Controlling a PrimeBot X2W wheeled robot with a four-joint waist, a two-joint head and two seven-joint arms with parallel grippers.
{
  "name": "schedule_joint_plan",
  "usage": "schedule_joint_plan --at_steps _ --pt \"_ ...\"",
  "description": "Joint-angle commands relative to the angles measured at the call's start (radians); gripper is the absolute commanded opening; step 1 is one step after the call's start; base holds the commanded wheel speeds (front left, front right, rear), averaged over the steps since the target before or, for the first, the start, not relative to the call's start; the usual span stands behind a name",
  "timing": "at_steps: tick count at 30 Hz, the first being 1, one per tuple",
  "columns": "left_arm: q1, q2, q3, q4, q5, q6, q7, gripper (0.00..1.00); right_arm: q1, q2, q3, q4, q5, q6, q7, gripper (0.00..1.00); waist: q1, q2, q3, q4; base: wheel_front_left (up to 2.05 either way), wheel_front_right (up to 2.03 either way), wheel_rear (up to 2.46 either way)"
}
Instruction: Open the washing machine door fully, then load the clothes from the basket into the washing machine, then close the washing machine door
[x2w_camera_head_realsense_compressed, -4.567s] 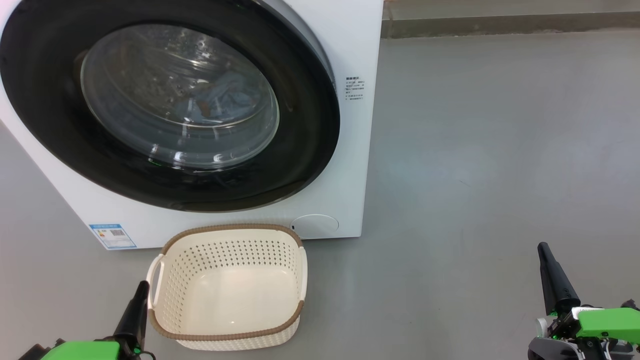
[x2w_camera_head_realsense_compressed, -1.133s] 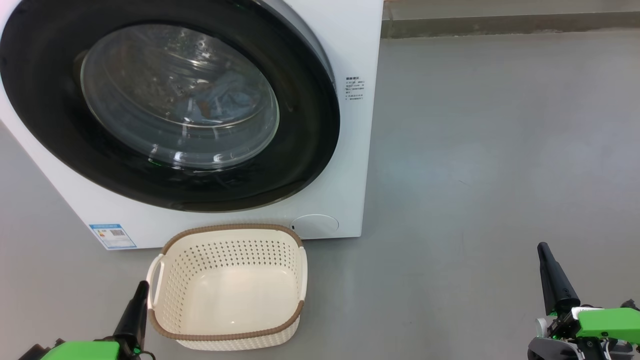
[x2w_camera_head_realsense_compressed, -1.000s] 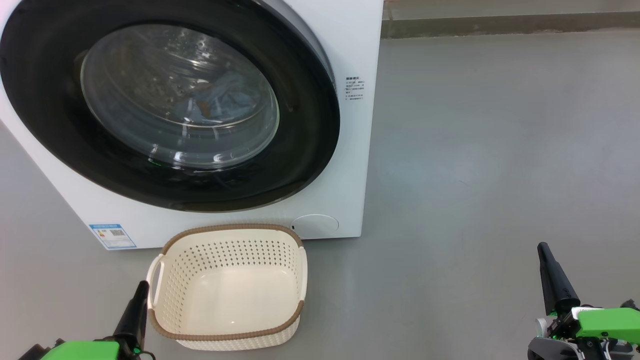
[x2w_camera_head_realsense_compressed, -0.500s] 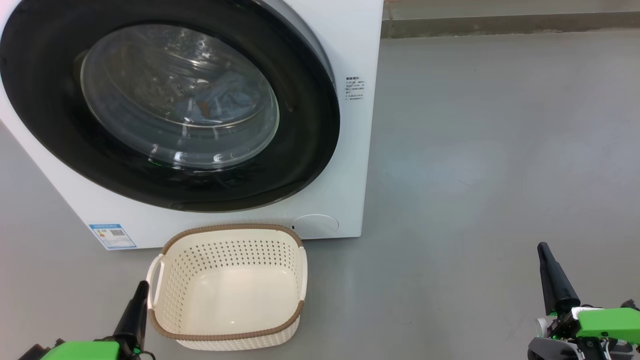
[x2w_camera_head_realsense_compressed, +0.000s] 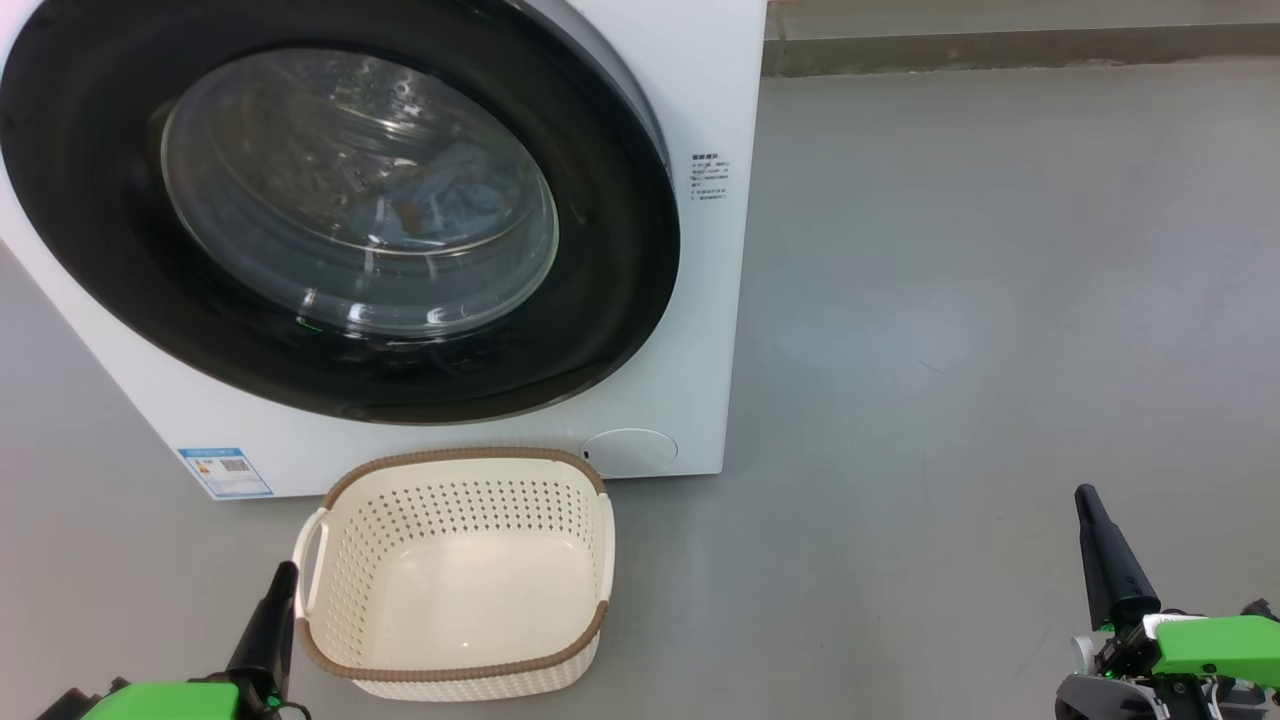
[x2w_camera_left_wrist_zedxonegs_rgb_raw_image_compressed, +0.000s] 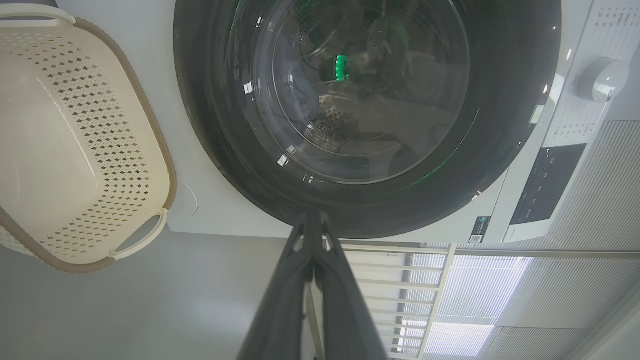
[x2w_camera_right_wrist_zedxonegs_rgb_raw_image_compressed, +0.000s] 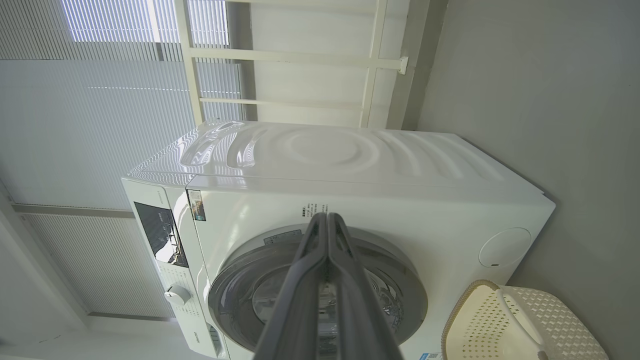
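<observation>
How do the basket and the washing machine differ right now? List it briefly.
The basket is small, cream and open-topped; the washing machine is big, white, its door shut. The basket lies empty; blue clothes show through the machine's door. Both stand on the grey floor.

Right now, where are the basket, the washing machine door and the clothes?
basket (x2w_camera_head_realsense_compressed: 450, 505): head view, perforated back wall.
washing machine door (x2w_camera_head_realsense_compressed: 400, 380): head view, lower black rim.
clothes (x2w_camera_head_realsense_compressed: 455, 200): head view, blue fabric behind the door glass.

Home laundry corner; white front-loading washing machine (x2w_camera_head_realsense_compressed: 712, 330), laundry basket (x2w_camera_head_realsense_compressed: 450, 500) on grey floor (x2w_camera_head_realsense_compressed: 1000, 300), window blinds (x2w_camera_right_wrist_zedxonegs_rgb_raw_image_compressed: 90, 110) behind
</observation>
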Motion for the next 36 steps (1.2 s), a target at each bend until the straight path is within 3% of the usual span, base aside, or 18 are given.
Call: schedule_joint_plan --at_steps 1,36 --pt "-0.048 0.010 0.036 -0.019 -0.006 0.001 0.006 0.00 -0.029 -0.007 0.017 -0.031 0.011 0.001 0.009 0.00 0.0000 -0.0001 0.000 0.000 0.00 0.00 0.00" --pt "-0.048 0.010 0.036 -0.019 -0.006 0.001 0.007 0.00 -0.029 -0.007 0.017 -0.031 0.011 0.001 0.009 0.00 0.0000 -0.0001 0.000 0.000 0.00 0.00 0.00"
